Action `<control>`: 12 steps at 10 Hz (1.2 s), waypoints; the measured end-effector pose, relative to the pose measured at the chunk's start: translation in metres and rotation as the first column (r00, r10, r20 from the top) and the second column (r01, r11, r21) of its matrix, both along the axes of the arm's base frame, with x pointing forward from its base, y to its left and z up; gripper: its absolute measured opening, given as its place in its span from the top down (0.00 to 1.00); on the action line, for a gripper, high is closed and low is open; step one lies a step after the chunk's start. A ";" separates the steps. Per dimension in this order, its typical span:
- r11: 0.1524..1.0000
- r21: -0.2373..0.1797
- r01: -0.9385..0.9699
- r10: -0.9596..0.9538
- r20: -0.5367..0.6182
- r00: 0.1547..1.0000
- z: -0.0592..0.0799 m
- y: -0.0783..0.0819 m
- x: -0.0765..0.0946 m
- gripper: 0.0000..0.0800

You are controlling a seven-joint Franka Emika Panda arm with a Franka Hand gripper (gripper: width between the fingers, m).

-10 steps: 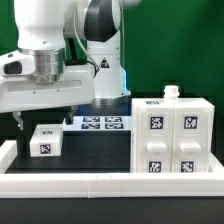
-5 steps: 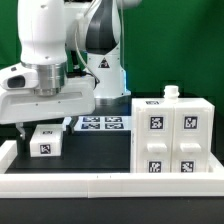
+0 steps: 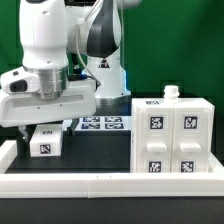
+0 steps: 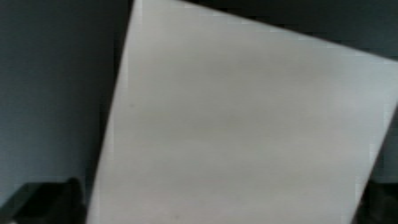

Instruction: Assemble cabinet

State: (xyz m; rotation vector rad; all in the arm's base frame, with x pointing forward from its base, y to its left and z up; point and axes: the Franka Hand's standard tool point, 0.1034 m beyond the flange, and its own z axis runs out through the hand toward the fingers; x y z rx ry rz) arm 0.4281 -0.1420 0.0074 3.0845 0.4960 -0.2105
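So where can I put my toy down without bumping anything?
The bare black table patch bordered by the small drawer block, the cabinet, the marker board and the border rail is free. The exterior view's left is crowded: the robot arm hangs over that block. The cabinet fills the exterior view's right.

This is a robot laboratory. A white robot arm stands on a black tabletop before a plain green wall. Behind the claw lies the marker board. Well apart from the claw, the cabinet carries printed square tags. A white border rail lies in front of the claw.
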 end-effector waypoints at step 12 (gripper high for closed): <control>0.998 0.039 -0.045 0.046 -0.025 0.999 0.087 0.070 0.033 0.30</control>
